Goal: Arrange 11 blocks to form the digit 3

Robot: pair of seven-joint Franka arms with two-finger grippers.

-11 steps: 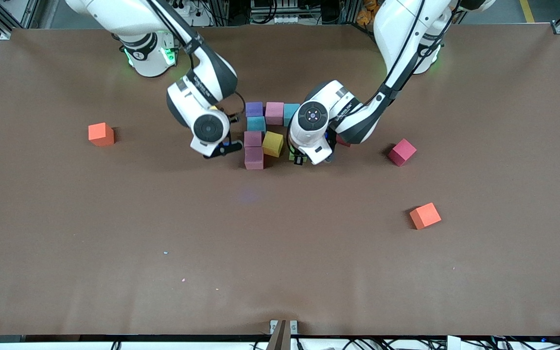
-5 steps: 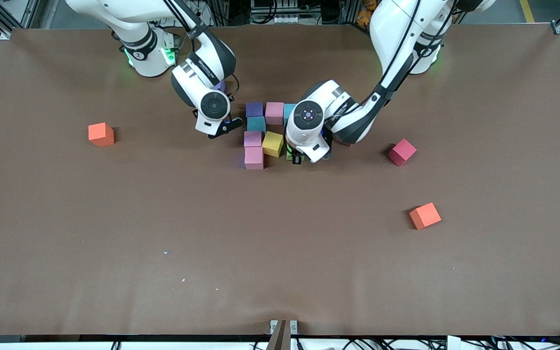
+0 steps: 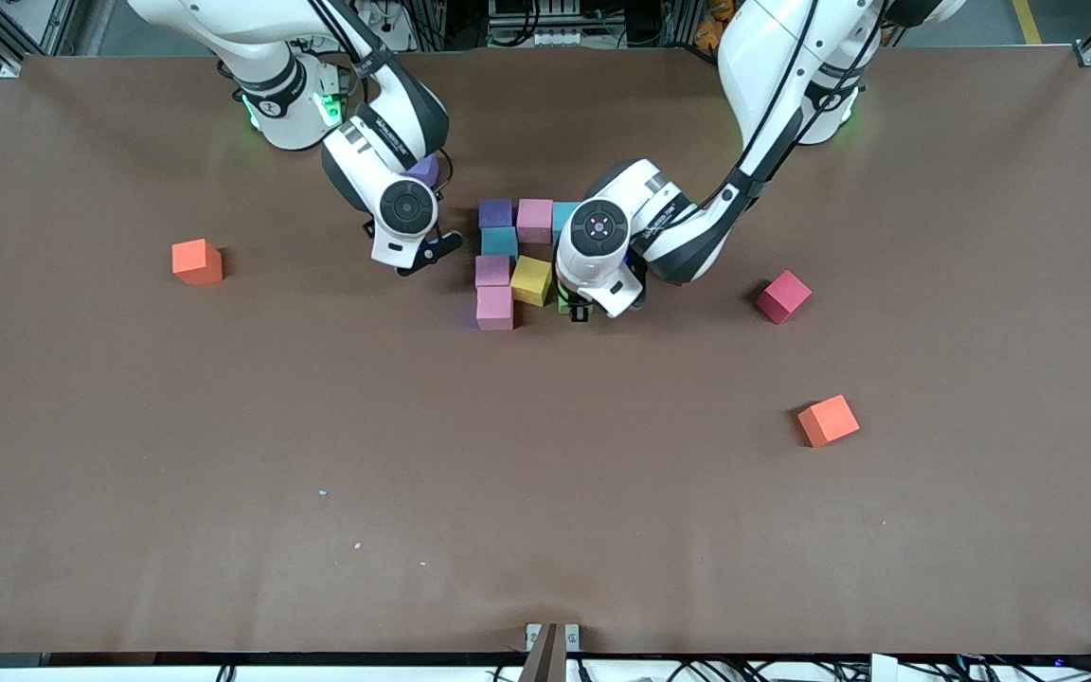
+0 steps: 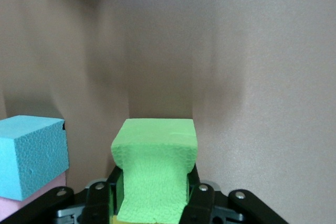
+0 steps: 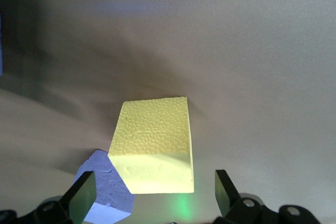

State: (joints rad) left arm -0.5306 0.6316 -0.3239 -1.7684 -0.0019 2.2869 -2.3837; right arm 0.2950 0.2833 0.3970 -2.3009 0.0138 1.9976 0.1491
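Just above the middle of the front view sits the cluster of blocks: a purple cube [image 3: 495, 212], a pink cube [image 3: 534, 220] and a blue cube [image 3: 563, 216] touch in a row. A second blue cube [image 3: 499, 242] sits just below the purple one. Below that, two more pink cubes [image 3: 492, 271] [image 3: 494, 308] stack down the frame. A yellow cube [image 3: 531, 280] lies turned askew, touching the upper of those two pink cubes.

The left gripper [image 3: 580, 310] is low at the cluster's lower right edge, its fingers pinched on a green cube [image 4: 155, 171], whose foam bulges above them in the left wrist view. A blue cube [image 4: 31, 156] stands just beside it there.

The right gripper [image 3: 424, 254] hovers in the upper middle of the front view, beside the cluster toward the right arm's end. Its fingers [image 5: 83, 195] are spread wide. Between them the right wrist view shows a second yellow cube [image 5: 153, 145], with what looks like a lilac cube [image 5: 105, 188] touching it.

A crimson cube [image 3: 783, 296] lies alone at centre right. One orange cube [image 3: 828, 421] sits lower right, another [image 3: 197, 261] at centre left, on the brown table [image 3: 545, 493].
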